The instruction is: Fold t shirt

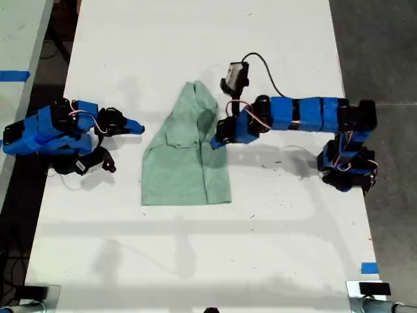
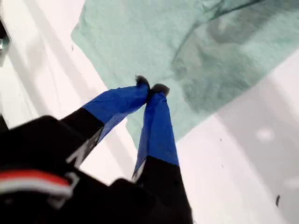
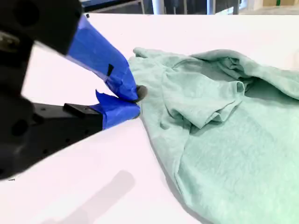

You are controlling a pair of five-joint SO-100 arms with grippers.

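A: Where's the t shirt (image 1: 186,151) vs. the grippers?

B: Mid-table, between both arms. My first gripper (image 2: 150,87) is at the shirt's edge on the exterior view's right; the first wrist view has its tips over the cloth, jaws pressed together. Can't tell if any cloth is caught between them.

A: And the other one?

B: My second gripper (image 3: 136,100) sits on the exterior view's left, just beside the shirt's edge, tips fully together, nothing in them. In the exterior view it's a bit apart from the cloth.

A: Surface and room?

B: White table (image 1: 195,261), plain. Blue tape (image 1: 369,268) at the near corner on the exterior view's right, another blue strip (image 1: 14,75) on a second table at that view's left. Dark floor (image 1: 384,52) on the exterior view's right. Black cable (image 1: 267,72) runs from the first arm's camera.

A: Shirt's look?

B: Pale mint green, no print. Part folded: far end bunched to a narrow peak, near end flat w/ a straight hem. Sleeve lies folded over the body, w/ wrinkles round it.
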